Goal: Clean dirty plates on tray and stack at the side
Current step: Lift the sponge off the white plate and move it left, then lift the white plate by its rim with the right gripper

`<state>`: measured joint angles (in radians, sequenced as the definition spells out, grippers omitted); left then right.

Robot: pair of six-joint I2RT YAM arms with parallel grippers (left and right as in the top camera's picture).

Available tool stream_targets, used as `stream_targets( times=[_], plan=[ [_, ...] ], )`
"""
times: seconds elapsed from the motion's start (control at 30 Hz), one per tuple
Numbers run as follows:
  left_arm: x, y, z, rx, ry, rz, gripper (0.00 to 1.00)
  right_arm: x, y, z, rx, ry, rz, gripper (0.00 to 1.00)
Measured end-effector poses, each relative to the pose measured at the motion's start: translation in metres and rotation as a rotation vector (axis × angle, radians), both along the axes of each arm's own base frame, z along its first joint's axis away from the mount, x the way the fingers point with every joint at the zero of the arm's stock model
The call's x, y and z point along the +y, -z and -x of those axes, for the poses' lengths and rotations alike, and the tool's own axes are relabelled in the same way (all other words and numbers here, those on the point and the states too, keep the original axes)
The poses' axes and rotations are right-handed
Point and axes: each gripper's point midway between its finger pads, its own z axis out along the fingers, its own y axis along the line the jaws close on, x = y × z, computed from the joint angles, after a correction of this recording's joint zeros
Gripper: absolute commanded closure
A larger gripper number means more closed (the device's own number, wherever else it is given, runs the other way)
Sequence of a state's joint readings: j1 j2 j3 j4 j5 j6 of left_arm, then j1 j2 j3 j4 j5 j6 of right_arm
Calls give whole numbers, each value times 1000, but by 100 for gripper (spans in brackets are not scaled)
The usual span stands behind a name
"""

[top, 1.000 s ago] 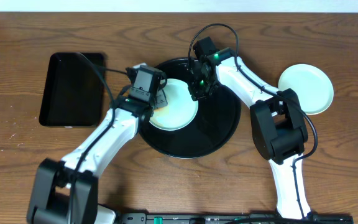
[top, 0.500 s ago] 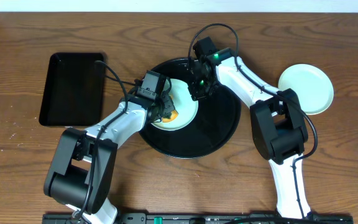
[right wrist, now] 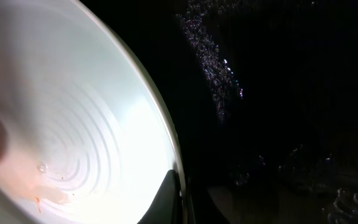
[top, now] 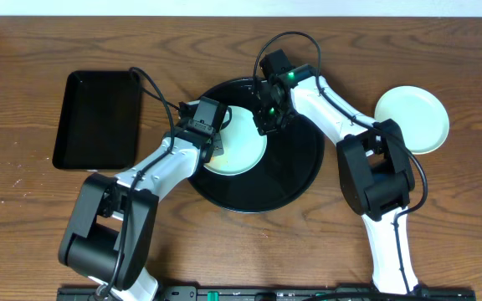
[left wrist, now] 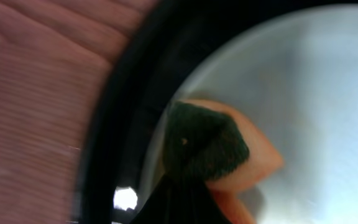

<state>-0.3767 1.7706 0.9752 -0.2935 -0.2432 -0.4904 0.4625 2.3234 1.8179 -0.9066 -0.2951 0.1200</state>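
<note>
The left gripper (top: pixel 214 139), clamped on an orange-and-green sponge (left wrist: pixel 211 148), has come down at the left edge of the mint plate (top: pixel 243 140) in the last half second, hiding the sponge from overhead. The right gripper (top: pixel 267 123) pinches the plate's upper-right rim, steadying it on the round black tray (top: pixel 295 180). Faint orange residue (right wrist: pixel 48 196) suggests more wiping is needed.

Overhead: looks straight down from far off, takes in the whole table (top: pixel 23 209). Left wrist: very close, blurred, on plate (left wrist: pixel 328 93) and tray (left wrist: pixel 138 81) edge. Right wrist: equally close, at the same plate's opposite rim.
</note>
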Motion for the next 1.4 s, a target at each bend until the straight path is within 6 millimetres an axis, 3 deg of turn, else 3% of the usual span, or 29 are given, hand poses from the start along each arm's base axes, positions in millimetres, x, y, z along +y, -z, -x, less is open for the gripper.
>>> stream_targets(
  times=[0.1, 0.23, 0.27, 0.43, 0.6, 0.67, 0.83, 1.0, 1.2, 1.4],
  plan=[
    [8, -13, -5, -48, -5, -49, 92, 0, 0, 0, 0, 1, -1, 99],
    [19, -45, -12, -139, -33, -86, 93, 0, 0, 0, 5, 12, 0, 99],
    [24, -63, -14, -185, -46, -90, 93, 0, 0, 1, 9, 17, 1, 99],
    [30, -110, -11, -290, -67, -71, 93, -3, -2, 4, 49, 33, 27, 99],
    [37, -119, 5, -271, -78, -81, 92, -12, -12, 2, 83, 41, 100, 99],
    [41, -112, 15, -221, -83, -98, 92, -16, -26, -5, 61, 45, 132, 99],
    [50, -96, 38, -115, -121, -120, 92, -33, -97, -33, -96, 73, 234, 99],
    [46, -91, 42, -96, -144, -79, 92, -54, -160, -44, -247, 106, 341, 99],
    [24, -89, 36, -102, -110, 45, 92, -75, -208, -42, -398, 119, 512, 99],
    [5, -88, 34, -92, -75, 148, 92, -83, -235, -44, -541, 119, 695, 99]
  ],
)
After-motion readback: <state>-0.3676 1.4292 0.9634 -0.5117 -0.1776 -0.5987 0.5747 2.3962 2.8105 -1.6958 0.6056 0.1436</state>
